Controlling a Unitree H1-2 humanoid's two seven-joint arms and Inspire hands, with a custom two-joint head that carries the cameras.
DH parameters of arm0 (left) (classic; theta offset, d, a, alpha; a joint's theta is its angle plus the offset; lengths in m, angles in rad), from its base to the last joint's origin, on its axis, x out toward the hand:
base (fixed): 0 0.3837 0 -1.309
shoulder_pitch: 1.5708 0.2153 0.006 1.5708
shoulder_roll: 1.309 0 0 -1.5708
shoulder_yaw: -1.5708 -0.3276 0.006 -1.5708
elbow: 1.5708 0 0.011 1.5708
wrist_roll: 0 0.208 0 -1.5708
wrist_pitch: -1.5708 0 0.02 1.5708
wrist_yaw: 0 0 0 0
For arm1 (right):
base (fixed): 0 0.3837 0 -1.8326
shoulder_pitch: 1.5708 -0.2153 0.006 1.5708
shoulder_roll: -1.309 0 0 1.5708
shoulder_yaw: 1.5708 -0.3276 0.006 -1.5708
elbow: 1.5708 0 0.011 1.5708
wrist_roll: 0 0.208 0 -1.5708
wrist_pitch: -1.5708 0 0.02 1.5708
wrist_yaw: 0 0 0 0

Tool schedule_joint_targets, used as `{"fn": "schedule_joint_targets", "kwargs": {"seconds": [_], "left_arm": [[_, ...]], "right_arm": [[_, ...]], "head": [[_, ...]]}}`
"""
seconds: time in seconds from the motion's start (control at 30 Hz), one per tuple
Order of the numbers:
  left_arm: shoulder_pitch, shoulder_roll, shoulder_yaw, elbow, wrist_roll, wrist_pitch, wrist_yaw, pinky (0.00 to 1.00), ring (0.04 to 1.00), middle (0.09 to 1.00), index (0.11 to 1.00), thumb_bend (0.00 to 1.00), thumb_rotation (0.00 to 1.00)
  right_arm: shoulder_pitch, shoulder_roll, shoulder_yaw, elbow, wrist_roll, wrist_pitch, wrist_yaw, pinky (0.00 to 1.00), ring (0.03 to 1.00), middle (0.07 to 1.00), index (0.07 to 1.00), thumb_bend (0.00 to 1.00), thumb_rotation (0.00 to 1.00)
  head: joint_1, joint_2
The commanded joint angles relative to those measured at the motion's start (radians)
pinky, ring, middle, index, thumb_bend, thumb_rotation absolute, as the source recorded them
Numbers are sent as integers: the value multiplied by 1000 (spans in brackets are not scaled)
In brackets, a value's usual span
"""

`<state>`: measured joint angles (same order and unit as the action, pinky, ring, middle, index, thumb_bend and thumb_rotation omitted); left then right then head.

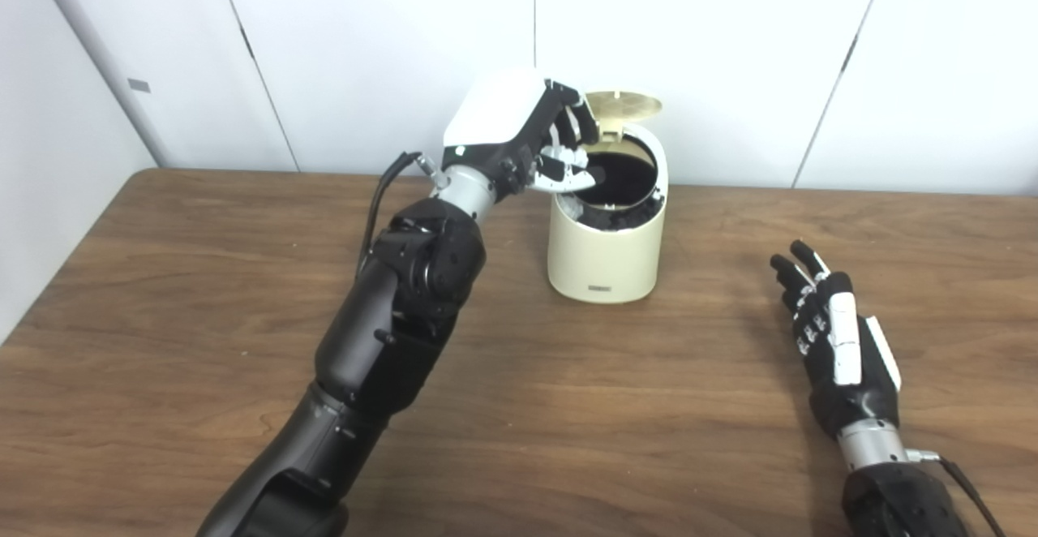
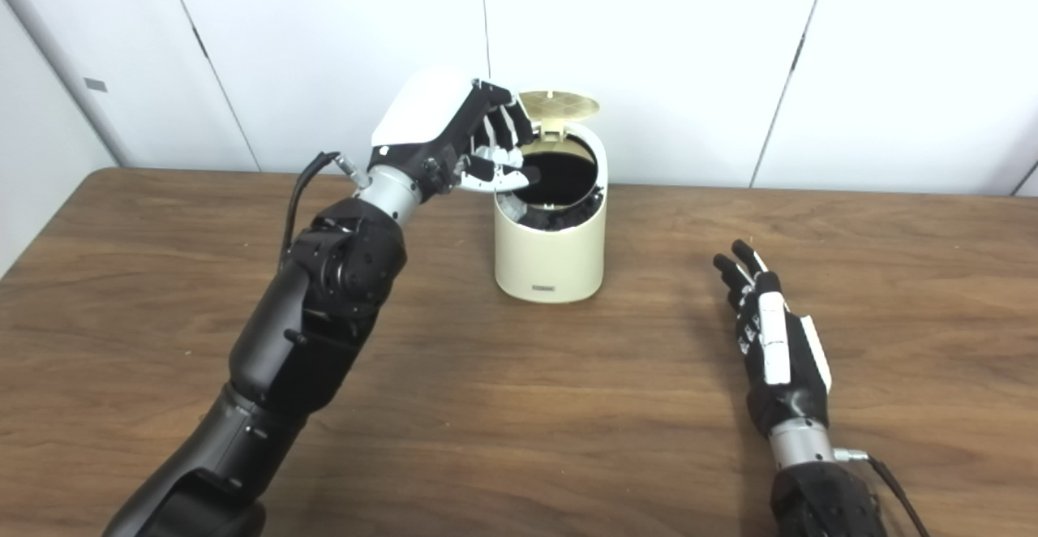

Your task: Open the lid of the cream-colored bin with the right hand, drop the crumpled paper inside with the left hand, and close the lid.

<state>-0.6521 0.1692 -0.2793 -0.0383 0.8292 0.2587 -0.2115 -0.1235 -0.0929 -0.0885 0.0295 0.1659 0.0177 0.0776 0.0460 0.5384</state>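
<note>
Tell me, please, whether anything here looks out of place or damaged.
Nothing stands out: the bin stands upright with its lid open, the left hand at its opening, the right hand apart.

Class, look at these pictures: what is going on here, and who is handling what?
A humanoid robot works at a wooden table. The cream-colored bin stands with its lid flipped up. The left hand hovers over the bin's opening, fingers curled; whether it holds any paper cannot be seen. The right hand is held open above the table, apart from the bin.

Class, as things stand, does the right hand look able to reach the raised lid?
Probably yes: the right hand is held open above the table, nothing between it and the lid; the left hand crowds only the lid's left side.
</note>
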Motion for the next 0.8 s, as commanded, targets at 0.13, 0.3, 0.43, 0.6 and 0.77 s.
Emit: {"fn": "schedule_joint_targets", "kwargs": {"seconds": [0.13, 0.3, 0.43, 0.6, 0.77], "left_arm": [[-75, -19, -7, -6, -1, -15, 31, 288, 360, 456, 511, 464, 0], [-82, -23, -17, -1, 4, -3, 13, 301, 378, 489, 499, 468, 0], [-90, -21, -25, 3, 4, -6, 12, 287, 373, 486, 505, 466, 0], [-89, -22, -35, 7, 6, 0, 4, 281, 374, 484, 519, 465, 0], [-82, -27, -38, 28, -1, -4, 18, 263, 378, 470, 551, 461, 0]], "right_arm": [[7, -1, 10, -3, -5, 16, 5, 1000, 962, 893, 918, 524, 997], [8, 0, 14, -18, -15, 35, 0, 1000, 959, 892, 913, 509, 1000], [8, -1, 16, -24, -16, 43, 3, 1000, 958, 895, 909, 505, 1000], [7, 1, 15, -29, -19, 48, -1, 1000, 944, 888, 894, 500, 1000], [5, 7, 9, -31, -16, 53, -10, 1000, 937, 878, 880, 509, 998]], "head": [[-2, 6], [-1, 9], [-4, 13], [-4, 14], [-5, 17]]}}
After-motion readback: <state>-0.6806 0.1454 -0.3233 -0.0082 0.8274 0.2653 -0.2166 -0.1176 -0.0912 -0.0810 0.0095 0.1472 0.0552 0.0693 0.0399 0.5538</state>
